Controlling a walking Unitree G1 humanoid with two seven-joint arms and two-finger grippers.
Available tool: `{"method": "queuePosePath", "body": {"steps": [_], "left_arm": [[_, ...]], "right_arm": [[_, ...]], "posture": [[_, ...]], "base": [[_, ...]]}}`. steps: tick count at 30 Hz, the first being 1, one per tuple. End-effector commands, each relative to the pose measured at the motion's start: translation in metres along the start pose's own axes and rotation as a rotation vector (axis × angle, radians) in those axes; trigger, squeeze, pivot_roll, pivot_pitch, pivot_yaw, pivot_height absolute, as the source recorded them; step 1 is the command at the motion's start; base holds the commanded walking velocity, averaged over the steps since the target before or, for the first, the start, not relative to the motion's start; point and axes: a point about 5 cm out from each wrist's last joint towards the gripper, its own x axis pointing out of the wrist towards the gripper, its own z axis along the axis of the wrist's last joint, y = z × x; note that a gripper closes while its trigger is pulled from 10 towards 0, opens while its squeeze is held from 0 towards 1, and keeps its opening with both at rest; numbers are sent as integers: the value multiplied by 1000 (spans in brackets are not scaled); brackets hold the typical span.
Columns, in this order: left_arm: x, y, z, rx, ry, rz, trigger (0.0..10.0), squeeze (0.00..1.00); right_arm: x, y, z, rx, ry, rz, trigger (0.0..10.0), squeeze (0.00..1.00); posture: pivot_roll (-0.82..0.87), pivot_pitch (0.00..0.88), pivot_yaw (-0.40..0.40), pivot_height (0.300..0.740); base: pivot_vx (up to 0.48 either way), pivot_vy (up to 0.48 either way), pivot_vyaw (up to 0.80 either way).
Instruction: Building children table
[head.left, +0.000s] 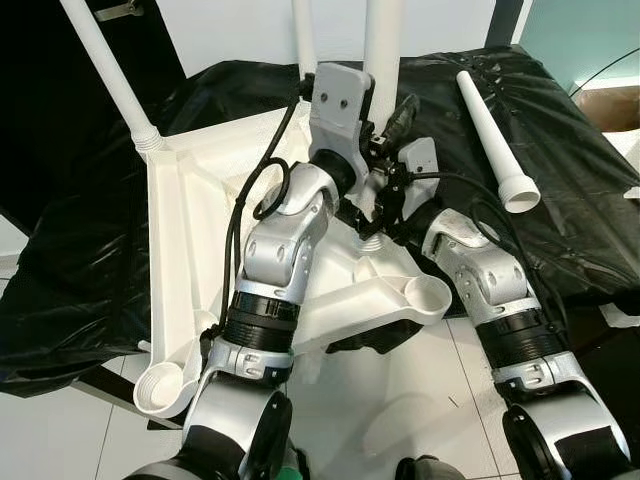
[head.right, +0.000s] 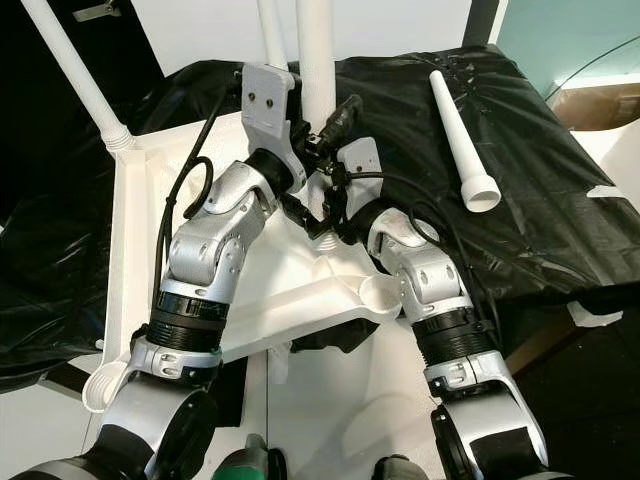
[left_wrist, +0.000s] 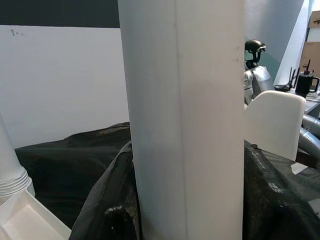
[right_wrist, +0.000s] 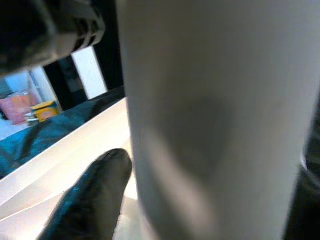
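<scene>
pincers (head.left: 385, 150) crowd upright leg (head.left: 383, 50) near tabletop (head.left: 185, 215) corner.

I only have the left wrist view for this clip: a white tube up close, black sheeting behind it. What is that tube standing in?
Observer: It is a table leg, upright near a corner of the overturned white tabletop.
Operator: Are any legs left to fit?
Observer: Yes, one loose leg lies on the black sheet, to the robot's right of the tabletop.
</scene>
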Motion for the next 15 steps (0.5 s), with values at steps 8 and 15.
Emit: {"method": "queuePosePath", "body": {"steps": [8,15], "left_arm": [[3,-18,2,29,14,-73,10000,0],[1,-21,2,17,24,-90,10000,1000]], "right_arm": [[1,6,-1,40,37,51,0,0],[1,1,-4,51,37,-3,5294,0]], "posture": [[15,50,44,740],[21,37,47,740]], "base": [[0,0,0],[0,0,0]]}}
